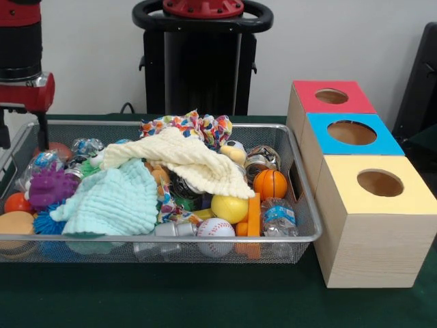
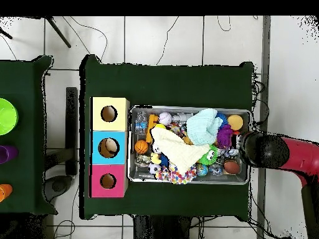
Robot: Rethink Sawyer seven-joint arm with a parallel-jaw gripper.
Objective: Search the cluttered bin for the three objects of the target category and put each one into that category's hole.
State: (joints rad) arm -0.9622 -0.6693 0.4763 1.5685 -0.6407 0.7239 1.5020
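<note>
Claw (image 1: 42,133) hangs at the frame's upper left over the cluttered bin (image 1: 171,238); it's wide open. One water bottle (image 1: 278,217) lies lower right, probably. I should cross high, clearing cloths.

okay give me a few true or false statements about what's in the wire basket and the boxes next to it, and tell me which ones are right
1. A cream cloth lies over the clutter in the wire-mesh basket. True.
2. The yellow-topped box stands nearest the camera in the front view. True.
3. The three boxes have square holes. False: the holes are round.
4. A water bottle lies in the basket's corner beside the boxes. True.
5. The baseball sits on the red-topped box. False: it is in the basket.
</note>
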